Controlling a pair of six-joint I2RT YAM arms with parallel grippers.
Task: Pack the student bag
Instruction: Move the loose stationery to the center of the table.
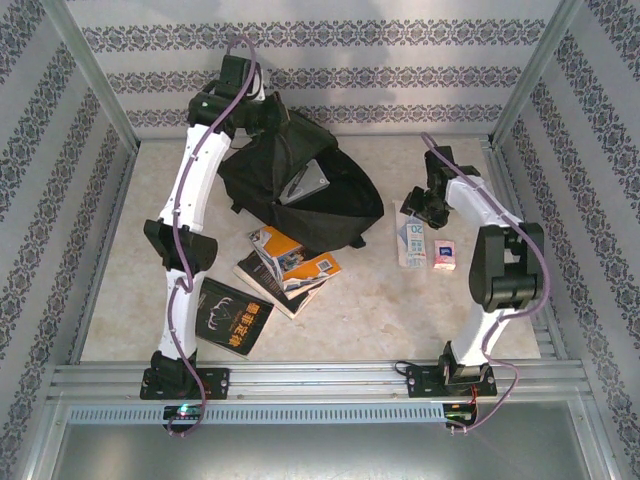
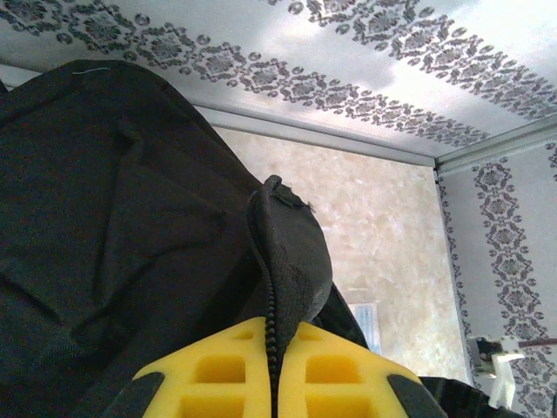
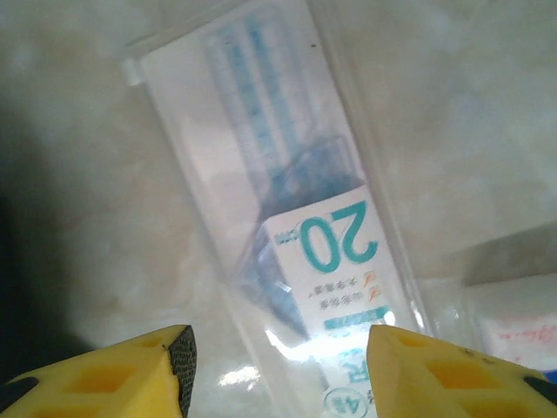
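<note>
While left fingers (image 2: 218, 374) are pinching shut on zipper edge of student bag (image 1: 300, 195), bag is slumping at back of worktop, just left of middle (image 1: 380, 310), mouth gaping. Right fingers (image 3: 130, 370) are hanging apart over ruler packet (image 3: 296, 218), gripping nothing. Bag is looking soft, floppy, probably light; fabric is likely sagging under any pull, so I'm judging stiffer zipper rim best hold.
</note>
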